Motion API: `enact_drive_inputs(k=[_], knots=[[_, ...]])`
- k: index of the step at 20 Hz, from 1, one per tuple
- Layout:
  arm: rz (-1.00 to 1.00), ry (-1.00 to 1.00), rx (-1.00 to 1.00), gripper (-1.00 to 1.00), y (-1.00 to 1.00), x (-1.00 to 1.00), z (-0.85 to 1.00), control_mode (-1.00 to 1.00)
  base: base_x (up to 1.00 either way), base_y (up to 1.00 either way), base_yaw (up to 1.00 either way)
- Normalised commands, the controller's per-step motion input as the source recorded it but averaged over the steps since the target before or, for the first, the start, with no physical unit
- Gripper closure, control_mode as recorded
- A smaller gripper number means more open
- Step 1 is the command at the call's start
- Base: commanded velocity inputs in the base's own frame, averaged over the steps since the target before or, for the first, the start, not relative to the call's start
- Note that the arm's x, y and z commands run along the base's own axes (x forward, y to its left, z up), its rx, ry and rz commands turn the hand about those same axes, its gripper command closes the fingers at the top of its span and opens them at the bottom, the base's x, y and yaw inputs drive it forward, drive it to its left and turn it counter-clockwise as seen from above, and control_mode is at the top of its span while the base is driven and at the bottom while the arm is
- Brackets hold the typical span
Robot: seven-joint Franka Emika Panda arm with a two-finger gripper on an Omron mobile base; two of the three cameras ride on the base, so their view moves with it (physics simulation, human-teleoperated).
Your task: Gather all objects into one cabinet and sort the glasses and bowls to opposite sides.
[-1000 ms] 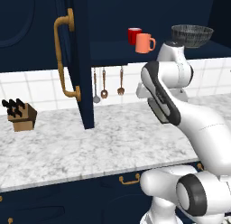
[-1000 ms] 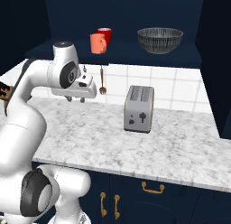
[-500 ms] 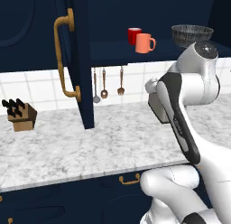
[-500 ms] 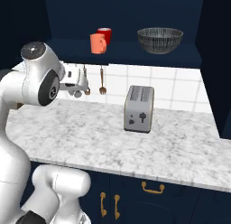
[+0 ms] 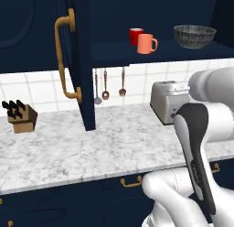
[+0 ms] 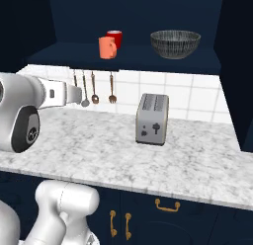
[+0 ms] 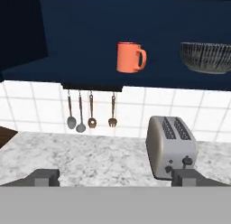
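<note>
The navy cabinet [image 5: 119,52] stands open, its door [image 5: 77,61] with a brass handle swung out to the left. On its shelf a red mug [image 5: 135,35] stands behind a salmon-orange mug [image 5: 147,43], and a wide dark grey ribbed bowl [image 5: 194,36] sits well to their right. From the other side the salmon-orange mug [image 6: 106,47], red mug [image 6: 115,37] and bowl [image 6: 175,43] keep the same order. In the hand view my gripper [image 7: 116,179] is open with nothing between its fingertips [image 7: 45,177], back from the shelf and below the salmon-orange mug [image 7: 130,57] and bowl [image 7: 207,57].
A silver toaster [image 5: 170,101] stands on the marble counter [image 5: 91,148] under the shelf's right part. Several utensils [image 7: 90,114] hang on the tiled wall below the shelf. A knife block [image 5: 20,116] sits at the counter's far left. Navy drawers with brass pulls [image 6: 167,205] run below.
The arm has drawn back from the shelf toward the base and lowered. The jaws have spread wide apart. Both mugs and the bowl stayed in place.
</note>
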Motion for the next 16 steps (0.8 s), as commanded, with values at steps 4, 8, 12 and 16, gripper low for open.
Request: enact_drive_inputs(k=[4, 8, 12, 16], knots=[[0.0, -0.13, 0.0, -1.0, 0.0, -0.29, 0.0, 1.0, -0.25, 0.0, -0.01], [0.0, 0.0, 0.0, -1.0, 0.0, 0.0, 0.0, 1.0, -1.0, 0.0, 0.05], [0.0, 0.0, 0.0, -1.0, 0.0, 0.0, 0.0, 1.0, -0.99, 0.2, 0.31], [0.0, 0.0, 0.0, -1.0, 0.0, 0.0, 0.0, 1.0, -0.7, 0.31, 0.57]])
